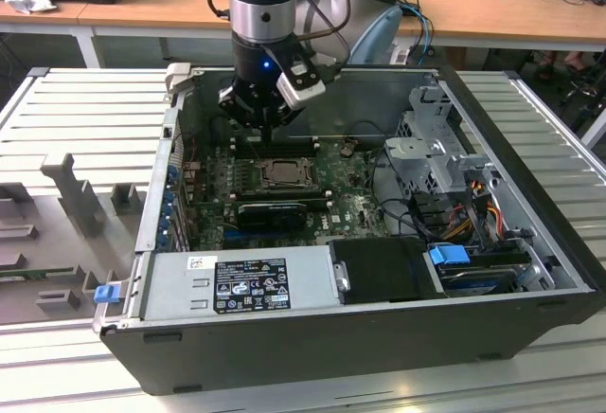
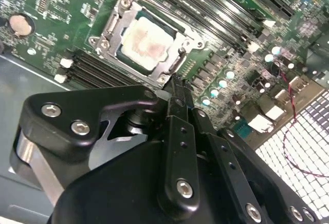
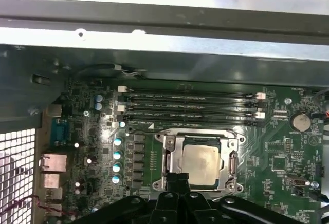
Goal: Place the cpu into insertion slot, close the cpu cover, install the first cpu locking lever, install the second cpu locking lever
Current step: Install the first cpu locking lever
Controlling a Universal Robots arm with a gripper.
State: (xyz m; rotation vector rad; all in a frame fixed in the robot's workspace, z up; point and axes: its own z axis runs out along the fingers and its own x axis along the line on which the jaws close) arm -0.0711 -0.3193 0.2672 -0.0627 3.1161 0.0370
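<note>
Black end effector [image 2: 178, 84]: fingertips pinched together, gripping nothing. Poised at rim of small square dark insertion slot [image 2: 122, 55], socket directly ahead of tips. Pale beige-silver square cpu [image 2: 146, 41] seated inside; thin silvery metal cpu cover [image 2: 115, 26] lying flat around it.

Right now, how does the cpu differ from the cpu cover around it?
The cpu is a solid pale beige square; the cpu cover is a silvery metal frame with a large square opening. The cpu cover is wider and borders the cpu, which shows through its opening. Both are square and lie flat on the green motherboard.
</note>
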